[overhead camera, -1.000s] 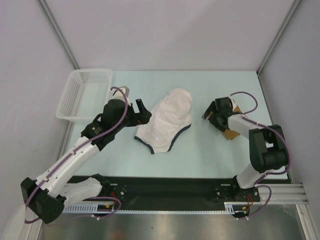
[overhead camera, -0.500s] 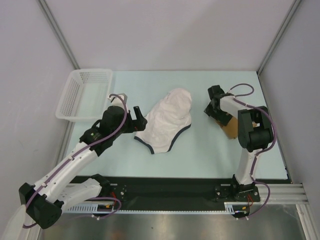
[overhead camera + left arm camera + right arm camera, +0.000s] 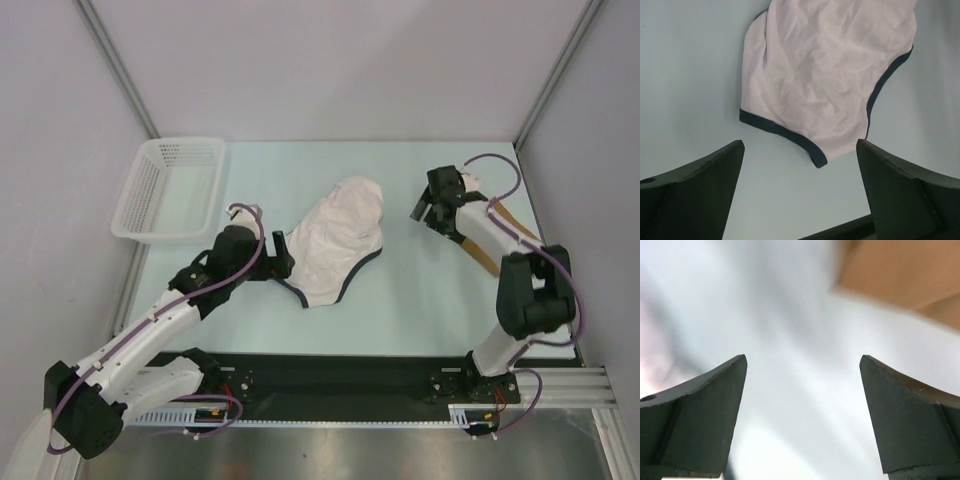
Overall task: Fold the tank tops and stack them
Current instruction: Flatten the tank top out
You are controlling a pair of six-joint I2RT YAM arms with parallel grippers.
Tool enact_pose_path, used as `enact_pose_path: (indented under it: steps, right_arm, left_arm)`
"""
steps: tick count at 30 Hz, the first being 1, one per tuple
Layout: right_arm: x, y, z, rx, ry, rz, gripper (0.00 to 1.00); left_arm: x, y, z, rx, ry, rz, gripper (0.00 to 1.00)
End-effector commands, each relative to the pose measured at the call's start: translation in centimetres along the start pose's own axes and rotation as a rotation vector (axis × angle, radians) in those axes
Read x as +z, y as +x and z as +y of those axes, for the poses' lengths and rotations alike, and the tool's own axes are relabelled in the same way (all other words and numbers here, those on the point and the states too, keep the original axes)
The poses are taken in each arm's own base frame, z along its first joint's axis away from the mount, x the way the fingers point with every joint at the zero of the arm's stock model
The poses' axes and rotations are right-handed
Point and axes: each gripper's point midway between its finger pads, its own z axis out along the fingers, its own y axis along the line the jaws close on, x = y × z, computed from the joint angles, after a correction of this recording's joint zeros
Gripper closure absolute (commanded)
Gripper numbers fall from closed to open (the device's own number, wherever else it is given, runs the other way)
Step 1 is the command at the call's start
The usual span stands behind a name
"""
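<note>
- The white cloth tank top with navy-trimmed edges lies crumpled mid-table, with neither arm touching it.
- The plain tan-brown cloth top lies at the right, partly under the right arm.
- The left gripper, fingers spread (nothing between them), hovers beside the white top's navy edge.
- The right gripper, likewise spread and empty, is near the tan top.
- A white plastic lattice basket sits at the far left.

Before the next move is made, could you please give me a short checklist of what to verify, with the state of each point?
1. The left pincer is open and empty: ok.
2. It faces the navy-trimmed edge of the white tank top: ok.
3. The white tank top lies smooth: not ok, wrinkled.
4. The right pincer is open and empty: ok.
5. The tan tank top lies flat: cannot tell, the right arm covers most of it.
6. The tops are stacked: not ok, they lie apart.
</note>
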Motion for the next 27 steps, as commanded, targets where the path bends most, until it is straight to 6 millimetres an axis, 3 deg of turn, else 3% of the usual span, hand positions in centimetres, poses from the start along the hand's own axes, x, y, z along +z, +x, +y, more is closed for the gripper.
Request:
enact_pose_path:
  steps: [1, 3, 6, 10, 13, 15, 18, 20, 21, 22, 23, 24, 25, 27]
  right_arm:
    - [-4.8, 1.4, 3.7, -0.159, -0.313, -0.041, 0.02]
    - [-6.8, 2.3, 5.9, -0.180, -0.501, -0.037, 0.10]
    - [-6.6, 4.4, 6.4, -0.234, -0.586, -0.001, 0.16]
    - [-5.1, 7.0, 8.2, -0.262, -0.661, 0.100, 0.13]
    - [-4.7, 8.7, 10.3, -0.252, -0.735, 0.155, 0.13]
    - [-4.9, 9.5, 11.9, -0.258, -0.760, 0.177, 0.14]
    - [-3.9, 11.0, 13.8, -0.268, -0.756, 0.212, 0.14]
    - [-3.3, 12.0, 14.6, -0.255, -0.760, 0.237, 0.18]
    - [-3.1, 12.1, 14.8, -0.245, -0.761, 0.240, 0.25]
    - [-3.0, 12.0, 14.9, -0.231, -0.755, 0.241, 0.53]
    - [-3.2, 11.7, 14.9, -0.223, -0.752, 0.229, 0.66]
    - [-3.3, 11.5, 14.7, -0.219, -0.745, 0.217, 0.78]
    - [-3.4, 10.8, 14.1, -0.216, -0.716, 0.183, 0.96]
    - [-5.1, 8.9, 13.3, -0.207, -0.703, 0.112, 1.00]
  left_arm:
    - [0.5, 2.3, -0.8, -0.011, 0.072, 0.029, 0.00]
    - [1.0, 4.6, -1.1, -0.004, 0.091, 0.065, 0.02]
    - [1.4, 7.6, -2.5, -0.001, 0.136, 0.122, 0.02]
    - [2.9, 10.8, -4.1, -0.036, 0.184, 0.200, 0.01]
    - [4.1, 11.4, -4.9, -0.051, 0.197, 0.212, 0.00]
    - [4.8, 10.8, -5.5, -0.060, 0.209, 0.187, 0.01]
    - [6.2, 11.2, -5.3, -0.061, 0.167, 0.198, 0.07]
    - [7.2, 11.4, -3.7, -0.095, 0.090, 0.157, 0.27]
    - [7.2, 11.2, -3.6, -0.115, 0.095, 0.129, 0.45]
    - [7.4, 11.2, -3.2, -0.130, 0.089, 0.112, 0.57]
    - [7.4, 11.0, -3.1, -0.138, 0.093, 0.099, 0.73]
    - [7.4, 10.8, -3.1, -0.129, 0.088, 0.101, 1.00]
    - [7.3, 10.3, -3.0, -0.115, 0.073, 0.095, 1.00]
    - [6.6, 8.4, -3.8, -0.073, 0.087, 0.072, 1.00]
